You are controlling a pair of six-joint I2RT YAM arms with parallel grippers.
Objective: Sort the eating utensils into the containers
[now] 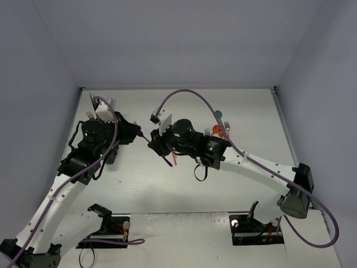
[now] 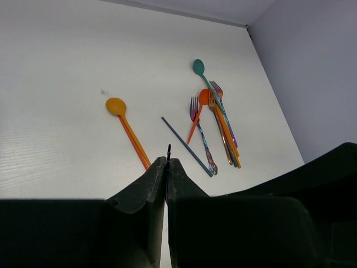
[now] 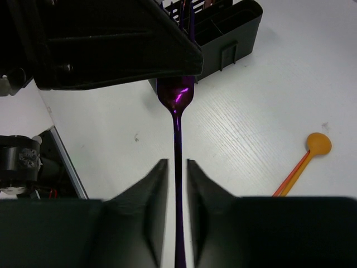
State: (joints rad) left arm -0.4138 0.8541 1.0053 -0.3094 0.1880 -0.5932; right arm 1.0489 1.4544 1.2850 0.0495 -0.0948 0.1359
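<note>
Now the left gripper (image 2: 167, 167) is clamped shut on the head of the purple fork (image 3: 177, 128), right beside the black caddy (image 3: 240, 25). Right gripper (image 3: 177, 163) stands parted, a sliver of gap either side of the fork's handle. Out on the table (image 2: 67, 67), an orange spoon (image 2: 127, 127) lies apart from the bunched cutlery (image 2: 220, 120)
</note>
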